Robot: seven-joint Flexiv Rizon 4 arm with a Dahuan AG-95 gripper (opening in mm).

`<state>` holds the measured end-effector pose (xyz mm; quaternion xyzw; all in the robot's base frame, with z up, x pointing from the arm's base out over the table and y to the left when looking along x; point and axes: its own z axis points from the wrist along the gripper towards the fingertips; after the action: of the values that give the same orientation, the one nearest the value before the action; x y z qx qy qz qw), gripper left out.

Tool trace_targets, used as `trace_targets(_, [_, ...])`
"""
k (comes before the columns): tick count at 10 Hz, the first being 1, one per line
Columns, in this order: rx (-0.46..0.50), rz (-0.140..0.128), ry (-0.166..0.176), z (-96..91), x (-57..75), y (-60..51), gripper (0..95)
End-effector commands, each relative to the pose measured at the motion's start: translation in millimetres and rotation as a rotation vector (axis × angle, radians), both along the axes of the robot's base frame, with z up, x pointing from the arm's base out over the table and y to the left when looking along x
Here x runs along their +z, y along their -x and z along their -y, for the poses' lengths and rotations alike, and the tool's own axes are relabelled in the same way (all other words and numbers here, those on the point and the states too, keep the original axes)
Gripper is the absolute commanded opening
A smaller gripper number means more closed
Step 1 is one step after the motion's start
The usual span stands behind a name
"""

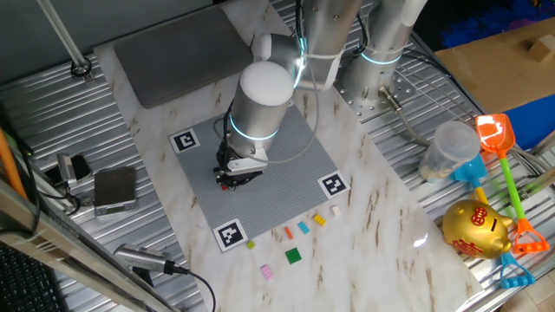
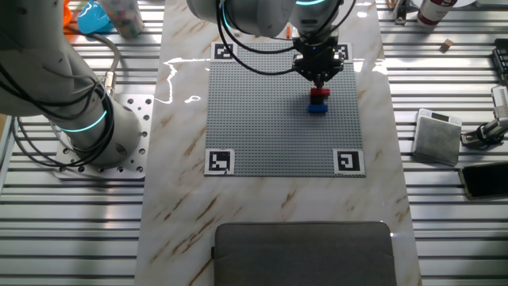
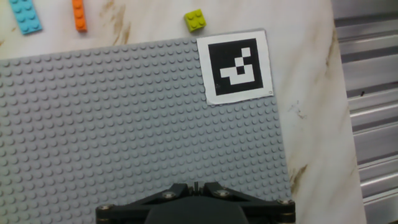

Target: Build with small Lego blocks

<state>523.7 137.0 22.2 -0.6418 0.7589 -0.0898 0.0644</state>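
The gripper point(image 2: 320, 77) hangs over the grey baseplate point(image 2: 262, 119), its tips right above a red brick point(image 2: 319, 93) that sits on a black brick, with a blue brick point(image 2: 317, 107) below. In one fixed view the gripper point(image 1: 236, 178) hides most of this stack; a bit of red point(image 1: 227, 184) shows. In the hand view the fingers point(image 3: 180, 190) are pressed together over bare studs point(image 3: 124, 124), and the stack is hidden. Loose bricks lie on the marble: yellow-green point(image 1: 251, 245), pink point(image 1: 268, 271), green point(image 1: 294, 255), orange point(image 1: 289, 232), light blue point(image 1: 303, 227), yellow point(image 1: 319, 220), white point(image 1: 336, 210).
Black-and-white markers point(image 1: 230, 235) sit at the plate's corners. A grey pad point(image 1: 173, 48) lies at one end of the table. A small silver box point(image 1: 114, 189) sits on the ribbed side. Toys stand at the right: a gold piggy bank point(image 1: 475, 227), a shovel point(image 1: 499, 139), a jar point(image 1: 447, 152).
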Motion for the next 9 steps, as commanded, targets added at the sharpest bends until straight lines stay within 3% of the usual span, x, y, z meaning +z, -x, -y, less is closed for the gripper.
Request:
trace_targets(1, [-0.001,-0.007,-0.001,-0.5,2.7,1.9,0.0])
trace_targets(9, [0.038,-0.013,0.011,7.4,6.9,0.9,0.0])
